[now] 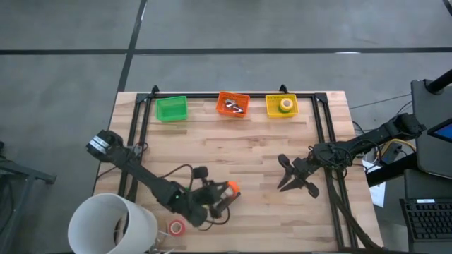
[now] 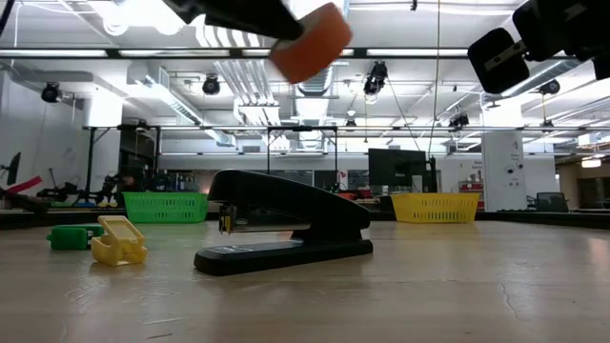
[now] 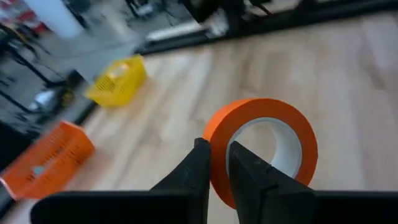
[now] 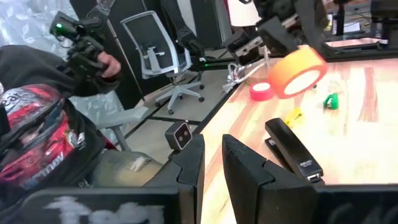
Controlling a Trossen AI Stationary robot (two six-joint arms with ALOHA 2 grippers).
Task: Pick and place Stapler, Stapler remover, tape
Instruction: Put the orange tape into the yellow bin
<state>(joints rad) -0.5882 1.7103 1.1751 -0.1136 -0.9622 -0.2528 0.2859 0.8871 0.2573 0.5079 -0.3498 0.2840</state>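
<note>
With a yellow tape roll (image 1: pixel 286 105) already binned, the left hand (image 3: pixel 216 163) pinches an orange tape roll (image 3: pixel 268 146) aloft, the right hand (image 1: pixel 295 175) spread, the stapler (image 2: pixel 286 224) unmoved on the tabletop (image 1: pixel 247 152).

Three baskets (image 1: pixel 233 104) are lined along the far edge of the surface (image 1: pixel 247 152). A tape roll (image 1: pixel 230 188) is held above the near-left part by the left pincer (image 1: pixel 220 200), the stapler (image 2: pixel 286 224) beneath; another roll (image 1: pixel 176 227) lies nearer the front edge.
</note>
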